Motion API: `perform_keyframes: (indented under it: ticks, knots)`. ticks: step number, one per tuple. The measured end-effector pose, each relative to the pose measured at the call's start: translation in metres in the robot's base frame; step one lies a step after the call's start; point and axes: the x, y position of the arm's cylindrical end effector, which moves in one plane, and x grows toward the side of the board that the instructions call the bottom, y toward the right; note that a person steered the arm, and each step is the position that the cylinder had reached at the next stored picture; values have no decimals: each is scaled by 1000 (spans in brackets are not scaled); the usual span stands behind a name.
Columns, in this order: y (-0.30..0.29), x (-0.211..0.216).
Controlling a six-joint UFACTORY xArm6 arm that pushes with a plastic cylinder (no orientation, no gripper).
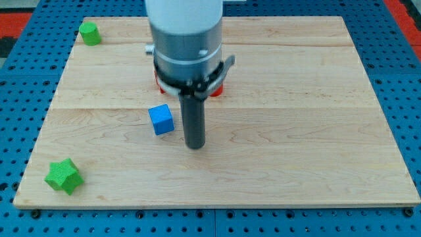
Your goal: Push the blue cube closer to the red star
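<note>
The blue cube sits on the wooden board, left of centre. My tip rests on the board just to the cube's right and slightly below it, a small gap apart. The red star is mostly hidden behind the arm's grey body; only a red edge shows at the left side of the rod's mount, above the cube.
A green round block stands at the board's top left corner. A green star lies at the bottom left corner. The wooden board lies on a blue pegboard surface.
</note>
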Motion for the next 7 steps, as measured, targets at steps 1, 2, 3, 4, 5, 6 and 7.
perform_keyframes:
  ticks: [1, 2, 3, 4, 5, 6, 7]
  knots:
    - [-37, -15]
    - [-34, -93]
    - [-36, -103]
    - [-43, -52]
    - [-66, -115]
    - [-99, -106]
    - [-165, -170]
